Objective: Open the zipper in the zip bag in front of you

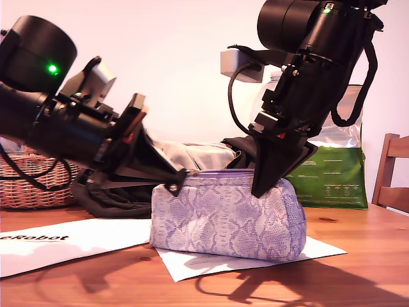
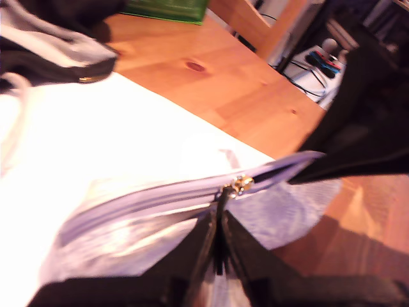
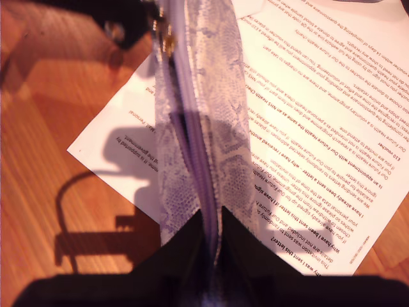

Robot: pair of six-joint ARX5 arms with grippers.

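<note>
First wrist view looks along my first gripper (image 2: pixel 220 240), whose jaws are pressed together on the dark tab hanging from the small brass-coloured pull (image 2: pixel 241 184) of the zipper (image 2: pixel 153 195); in the exterior view this is the arm reaching in from that view's left, its tip (image 1: pixel 174 185) at the top corner of the zip bag (image 1: pixel 227 217). My second gripper (image 3: pixel 213 240) is clamped on the bag's top ridge at the other end, jaws closed on the fabric either side of the purple zip line (image 3: pixel 192 128), and comes down from the exterior view's upper right (image 1: pixel 265 185). The bag sits upright on a printed sheet of paper (image 3: pixel 307 102) on the wooden table (image 1: pixel 358 256), with a green foil bag (image 1: pixel 332 173) behind it. The zip's long axis runs straight from one gripper to the other, so the pull has to travel along the ridge. A short dark gap shows beside the pull on the second gripper's side, so I judge the opening barely begun; which way the slider must run I cannot tell for certain.
</note>
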